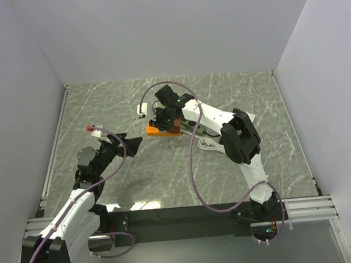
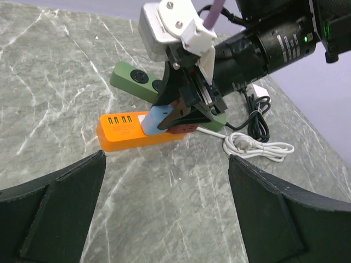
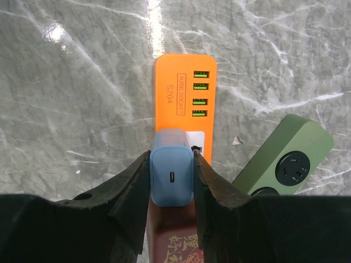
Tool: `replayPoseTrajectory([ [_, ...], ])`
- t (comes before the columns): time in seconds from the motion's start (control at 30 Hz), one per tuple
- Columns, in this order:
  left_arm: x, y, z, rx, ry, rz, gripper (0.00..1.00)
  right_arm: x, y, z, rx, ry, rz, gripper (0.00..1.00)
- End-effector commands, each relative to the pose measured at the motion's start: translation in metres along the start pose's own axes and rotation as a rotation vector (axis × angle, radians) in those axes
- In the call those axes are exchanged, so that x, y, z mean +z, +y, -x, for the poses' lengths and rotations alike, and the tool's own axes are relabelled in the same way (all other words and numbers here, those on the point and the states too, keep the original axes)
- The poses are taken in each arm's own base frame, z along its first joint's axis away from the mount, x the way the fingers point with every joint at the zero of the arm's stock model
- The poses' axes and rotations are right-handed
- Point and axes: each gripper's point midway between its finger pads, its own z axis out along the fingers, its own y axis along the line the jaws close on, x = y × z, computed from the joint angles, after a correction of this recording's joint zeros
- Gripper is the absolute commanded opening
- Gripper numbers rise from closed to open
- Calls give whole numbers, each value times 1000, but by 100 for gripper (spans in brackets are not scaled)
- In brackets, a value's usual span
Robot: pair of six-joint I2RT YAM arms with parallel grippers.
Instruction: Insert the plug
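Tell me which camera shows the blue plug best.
The right wrist view: the blue plug sits centred, clamped in the right gripper, its port facing the camera, over the orange power strip. The left wrist view shows it side-on, partly hidden by the gripper. In the top view it is too small to make out.

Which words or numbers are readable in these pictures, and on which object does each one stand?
"S204": orange power strip, label beside USB ports.
"4USB SOCKET": same label, small, reading uncertain.
Gold characters, dark red block on the strip: cut off, unreadable.
Label on right arm's motor: blurred.
Blue plug: no text.
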Motion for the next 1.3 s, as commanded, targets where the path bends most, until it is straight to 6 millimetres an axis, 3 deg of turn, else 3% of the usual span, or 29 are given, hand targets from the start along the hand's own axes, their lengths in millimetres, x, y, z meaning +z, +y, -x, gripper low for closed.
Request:
replayPoseTrajectory([
  [0.0, 3, -8, 13, 21, -31, -41, 99, 27, 20, -44, 65, 140, 84, 0],
  [0.13, 2, -9, 13, 23, -32, -42, 99, 29, 31, -47, 133, 168, 163, 0],
  [0.27, -1, -11, 17, 28, -48, -44, 100, 19, 42, -26, 225, 63, 248, 0],
  [0.37, -1, -12, 16, 27, -48, -48, 99, 11, 53, -22, 263, 37, 273, 0],
  [0.4, -1, -12, 16, 28, -47, -51, 99, 11, 63, -28, 288, 46, 295, 0],
  [0.43, -1, -11, 15, 24, -41, -50, 99, 7, 59, -23, 281, 19, 269, 0],
  [0.57, 1, -13, 14, 20, -36, -63, 99, 7, 65, -34, 302, 37, 240, 0],
  [0.67, 1, -13, 13, 17, -31, -64, 99, 7, 54, -33, 313, 50, 191, 0],
  [0.77, 2, -9, 15, 13, -35, -40, 99, 4, 37, -17, 338, 14, 135, 0],
  [1.1, 8, 5, 23, 4, -35, 48, 99, -36, -27, 71, 363, -283, -78, 2],
  [1.2, 8, 7, 25, 3, -34, 66, 99, -56, -39, 97, 351, -374, -117, 13],
  [1.27, 7, 8, 26, 5, -35, 79, 99, -63, -42, 105, 349, -390, -128, 29],
])
